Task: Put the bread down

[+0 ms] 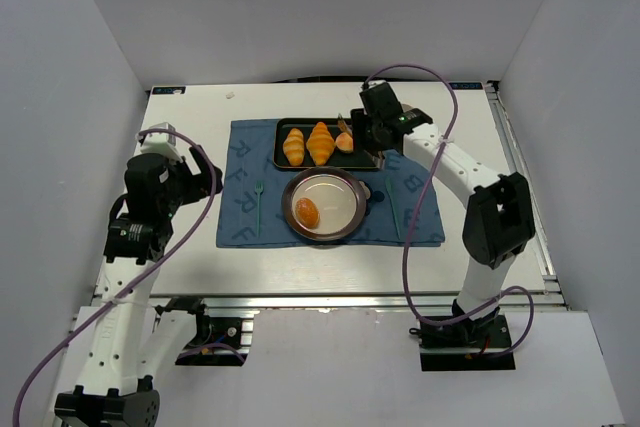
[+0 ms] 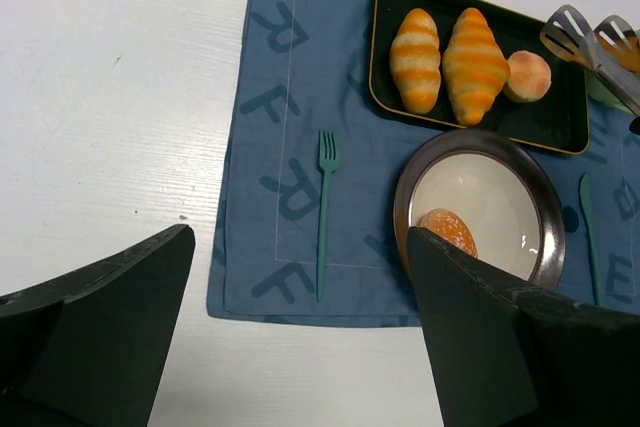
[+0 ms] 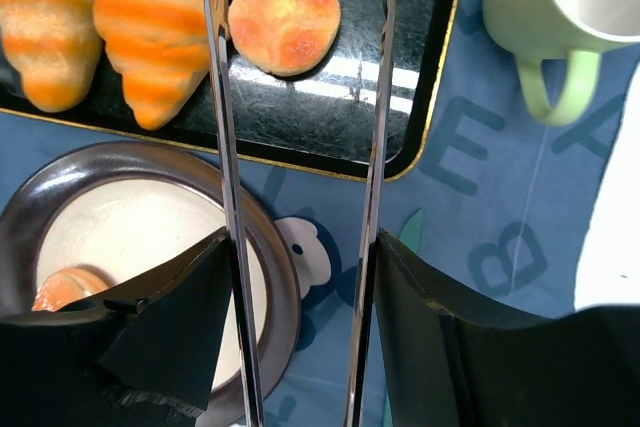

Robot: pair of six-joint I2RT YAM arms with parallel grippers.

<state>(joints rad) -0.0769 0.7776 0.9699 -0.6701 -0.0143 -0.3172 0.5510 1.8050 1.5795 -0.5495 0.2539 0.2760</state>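
Note:
One round orange-brown bun lies in the metal-rimmed plate; it also shows in the left wrist view and the right wrist view. The second bun lies in the black tray, right of two croissants. My right gripper is shut on metal tongs. The tong arms stand apart, and their tips reach over the tray on either side of that bun. My left gripper is open and empty above the table, left of the placemat.
A blue placemat carries the tray, the plate, a teal fork and a teal knife. A pale green mug stands right of the tray. White walls close in the table on three sides.

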